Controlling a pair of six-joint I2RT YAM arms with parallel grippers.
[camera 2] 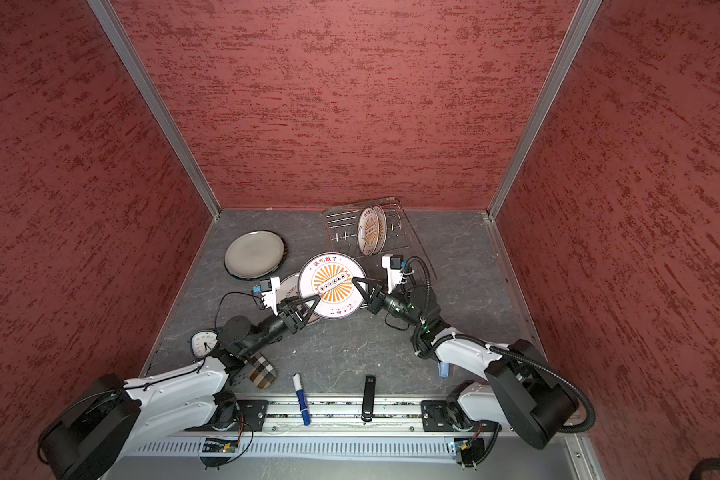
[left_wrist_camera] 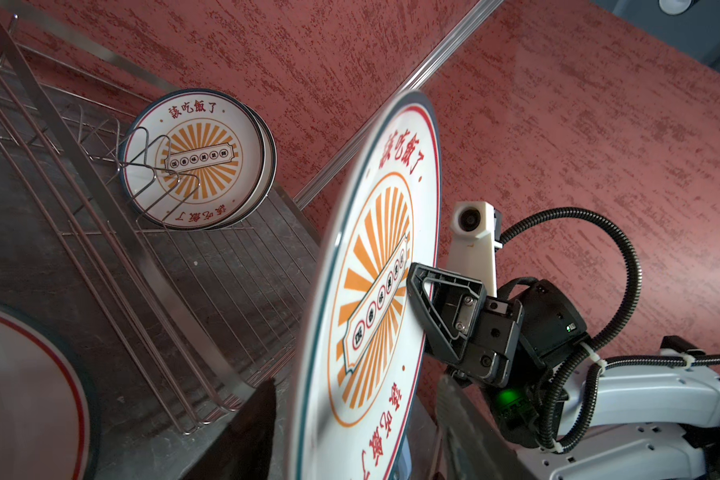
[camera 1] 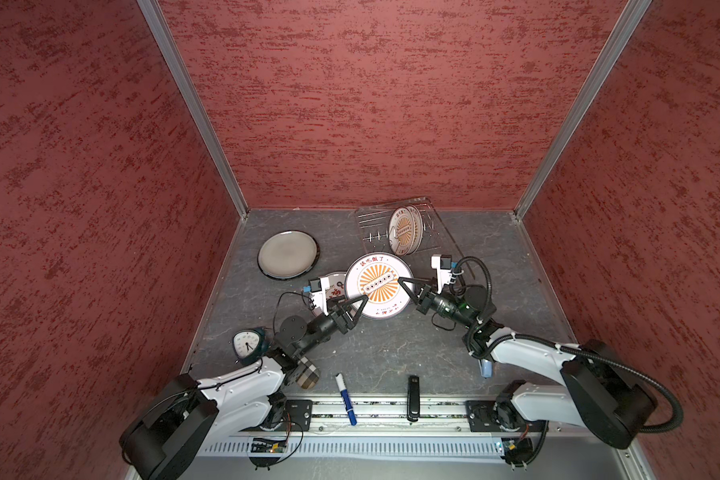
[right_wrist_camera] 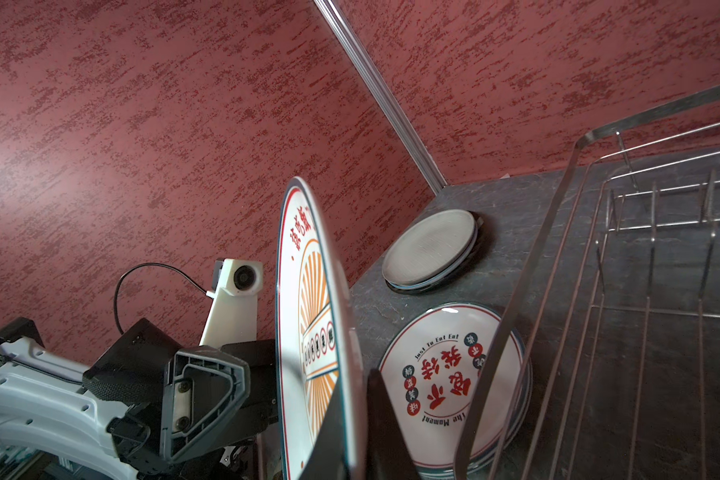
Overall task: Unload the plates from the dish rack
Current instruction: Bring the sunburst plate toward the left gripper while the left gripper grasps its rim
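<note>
The right gripper (camera 1: 403,283) is clenching the right rim of a sunburst plate (camera 1: 378,286) and is holding it over the table (camera 1: 391,349), in front of the dish rack (right_wrist_camera: 525,286). The left gripper (camera 1: 361,300) is straddling the opposite rim; whether its fingers are pressing the plate, I cannot tell. Two more sunburst plates (camera 1: 406,230) are standing upright in the rack. A grey plate (camera 1: 287,254) and a red-lettered plate (right_wrist_camera: 445,374) are lying flat on the table.

sunburst plate (camera 1: 378,286) aloft face-up, two plates (camera 1: 405,230) upright in wire rack (camera 1: 371,237), grey plate (camera 1: 287,254) flat, left of rack
</note>
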